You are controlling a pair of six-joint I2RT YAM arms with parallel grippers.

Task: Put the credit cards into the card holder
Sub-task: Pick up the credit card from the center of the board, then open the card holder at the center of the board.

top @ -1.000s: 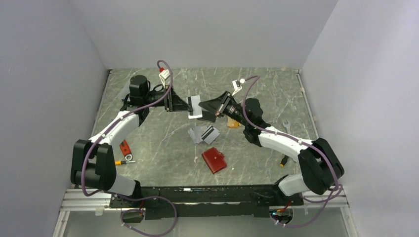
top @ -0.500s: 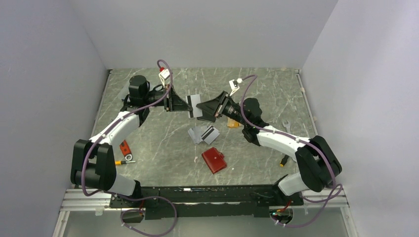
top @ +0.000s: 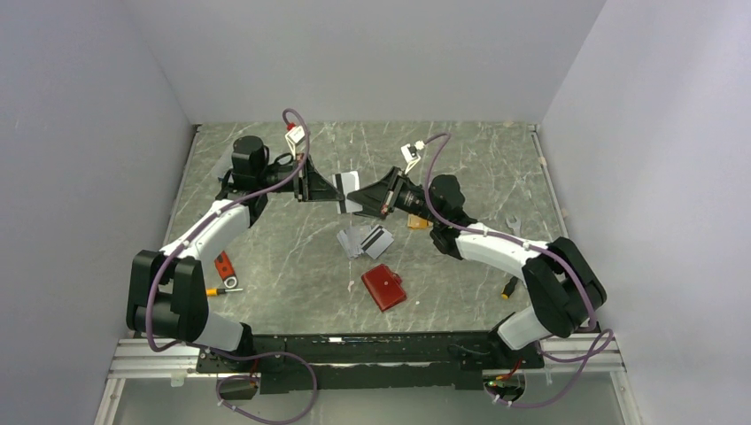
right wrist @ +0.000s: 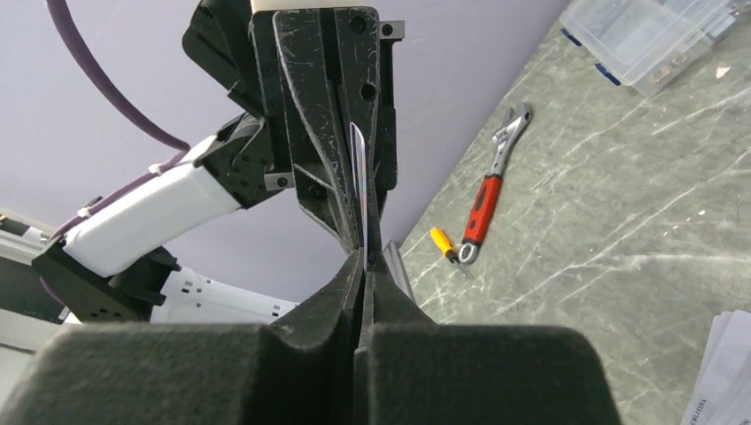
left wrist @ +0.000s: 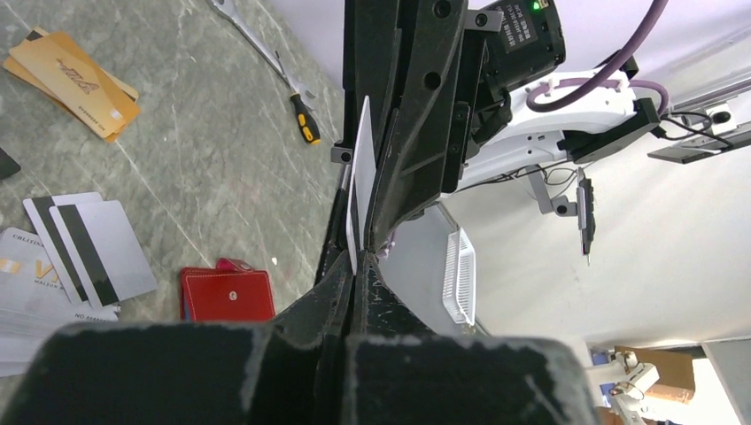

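Top external view: your left gripper [top: 336, 190] and right gripper [top: 357, 195] meet tip to tip above the far middle of the counter [top: 283, 257]. Both sets of jaws are clamped on one credit card [top: 351, 180], held in the air between them. From above you see its pale face, with a dark magnetic stripe along the left edge. Its long axis runs up the picture, across the line between the two grippers. Both wrist views catch it edge-on as a thin pale line.

Just nearer, on the counter, lies a fan of grey-white cards [top: 365, 239], at least three, two of them stripe up. At least two gold cards [top: 418, 221] sit stacked partly under your right arm.

One card holder [top: 383, 287] rests near the front centre, apart from the fan. It is dark red leather, folded shut, with the snap button on top. Its long axis runs roughly far to near, the near end swung a little to the right.

Two wrenches frame the scene, a red-handled wrench [top: 225, 267] on the left and a silver wrench [top: 513, 224] on the right. Near them lie a left screwdriver [top: 215, 290] and a right screwdriver [top: 508, 288]. One clear compartment box [right wrist: 638, 35] shows in the right wrist view.
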